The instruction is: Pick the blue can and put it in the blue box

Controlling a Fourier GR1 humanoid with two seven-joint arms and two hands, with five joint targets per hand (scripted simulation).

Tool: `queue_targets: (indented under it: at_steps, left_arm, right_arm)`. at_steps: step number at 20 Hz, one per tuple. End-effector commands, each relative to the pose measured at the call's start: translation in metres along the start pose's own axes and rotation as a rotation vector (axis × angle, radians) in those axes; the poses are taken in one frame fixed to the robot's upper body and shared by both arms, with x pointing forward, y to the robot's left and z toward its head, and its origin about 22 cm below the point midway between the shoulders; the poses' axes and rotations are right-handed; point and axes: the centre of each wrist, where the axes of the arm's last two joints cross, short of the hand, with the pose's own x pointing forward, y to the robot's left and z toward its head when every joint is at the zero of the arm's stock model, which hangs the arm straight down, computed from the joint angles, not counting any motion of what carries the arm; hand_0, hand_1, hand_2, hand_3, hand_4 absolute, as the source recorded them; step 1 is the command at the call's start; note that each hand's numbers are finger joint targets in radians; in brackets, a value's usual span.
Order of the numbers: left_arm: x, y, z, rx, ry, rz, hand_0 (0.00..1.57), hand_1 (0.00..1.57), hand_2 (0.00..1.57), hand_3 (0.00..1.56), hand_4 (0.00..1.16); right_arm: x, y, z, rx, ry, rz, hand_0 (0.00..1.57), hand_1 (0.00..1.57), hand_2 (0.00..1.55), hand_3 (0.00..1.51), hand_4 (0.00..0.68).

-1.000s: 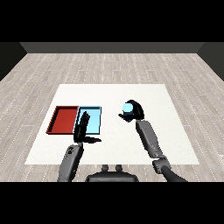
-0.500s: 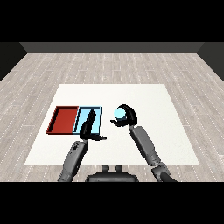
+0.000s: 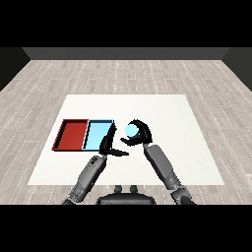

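Head view: small light-blue cylindrical can sits in the black right hand; fingers arch over its top and right side, thumb comes in below, so the hand is clenched round the can; can appears lifted off the white rectangular worktop, though contact underneath cannot be told from this angle; can is just right of the shallow light blue tray, outside its right rim, near the tray's far right corner; black left hand stands between can and tray, fingers straight and pointing up along the tray's right rim, thumb stuck out to the right toward the can, holding nothing; whether its fingers touch the rim cannot be told; shallow red tray lies touching the blue tray's left side, both trays near the worktop's left edge; blue tray's floor shows bare; open worktop surface to the right of the right hand and behind both trays toward the far edge; grey forearms come in from the lower corners, close together near the front edge.
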Motion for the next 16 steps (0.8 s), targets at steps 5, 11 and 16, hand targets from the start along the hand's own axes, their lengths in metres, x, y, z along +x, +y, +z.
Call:
queue_targets:
  at_steps: [5,11,16]
  left_arm:
    - [-0.02,-0.002,-0.02,-0.002,0.049,-0.024,0.0,0.0,0.0,0.0,0.0]
    - [-0.024,-0.023,-0.018,-0.022,0.059,-0.016,0.0,0.0,0.0,0.0,0.0]
    - [-0.015,-0.017,-0.014,-0.039,0.067,0.016,0.0,0.0,0.0,0.0,0.0]
  right_arm:
    - [0.015,0.005,-0.005,0.036,-0.028,0.001,1.4,1.4,1.44,1.41,0.675]
    - [0.006,0.017,-0.004,0.049,-0.017,-0.028,1.4,1.4,1.46,1.42,0.681]
    - [0.001,0.014,0.0,0.069,-0.032,-0.001,1.4,1.4,1.43,1.4,0.657]
